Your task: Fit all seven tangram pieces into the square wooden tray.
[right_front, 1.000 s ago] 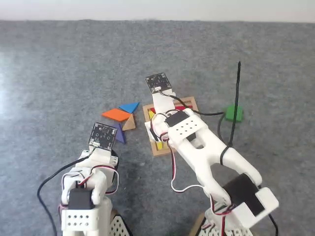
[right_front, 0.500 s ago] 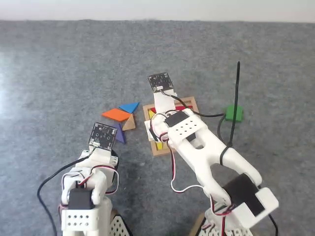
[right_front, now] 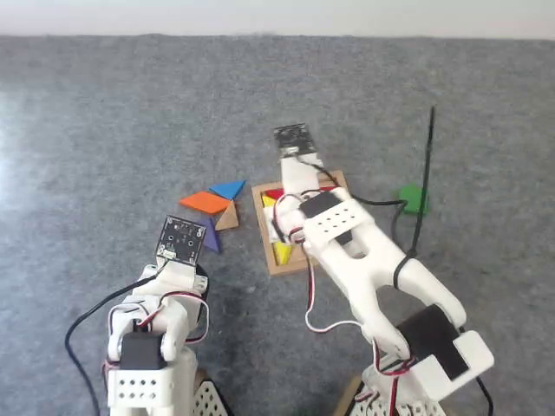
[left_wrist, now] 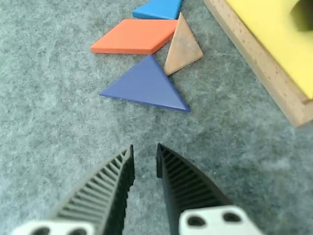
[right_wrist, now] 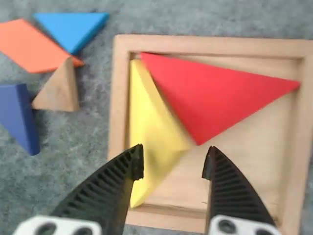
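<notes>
High view, tray: square wooden tray [right_front: 263, 227] sits mid-table, half hidden under the right arm [right_front: 364, 251]
High view, loose bits: orange parallelogram [right_front: 205, 202], blue triangle [right_front: 227, 188], tan triangle [right_front: 228, 217] and navy triangle [right_front: 212, 237] are bunched just beside one side of the tray; green piece [right_front: 413, 198] sits alone on the opposite side
Left wrist view, pincer: left gripper [left_wrist: 144, 155] is open just a narrow slit with nothing in it; it hangs near the navy triangle, not touching
Right wrist view, pincer: right gripper [right_wrist: 173, 161] is spread wide and empty, straddling a corner of the yellow triangle [right_wrist: 149, 129]
Right wrist view, fit: yellow lies along one tray wall; red triangle [right_wrist: 210, 95] meets one of its short edges; can't tell if yellow lies flat
Right wrist view, how I'd do it: looks like yellow needs seating; go low and slow, press it flat into the corner, don't shove red; keep the bare floor free for the rest
</notes>
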Controlling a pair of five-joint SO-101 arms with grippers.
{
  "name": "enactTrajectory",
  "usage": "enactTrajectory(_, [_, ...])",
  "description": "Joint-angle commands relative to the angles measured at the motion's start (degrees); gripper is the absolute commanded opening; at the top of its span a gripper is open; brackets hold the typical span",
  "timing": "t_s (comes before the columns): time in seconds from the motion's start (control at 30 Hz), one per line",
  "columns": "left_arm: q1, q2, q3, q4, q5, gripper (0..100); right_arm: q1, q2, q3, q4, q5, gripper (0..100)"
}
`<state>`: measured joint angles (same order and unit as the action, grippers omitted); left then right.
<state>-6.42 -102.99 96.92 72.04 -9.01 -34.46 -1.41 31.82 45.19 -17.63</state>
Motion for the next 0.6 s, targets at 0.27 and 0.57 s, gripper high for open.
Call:
enactTrajectory(0.27, [-0.09, -1.23, -0.48, 0.35, -0.18, 8, 3.12, -0.22, -2.9, -1.71, -0.35, 20.5])
enactTrajectory(0.57, [-0.09, -1.23, -0.48, 0.35, -0.18, 8, 4.53, -0.31, -2.81, -5.23, -0.26, 20.5])
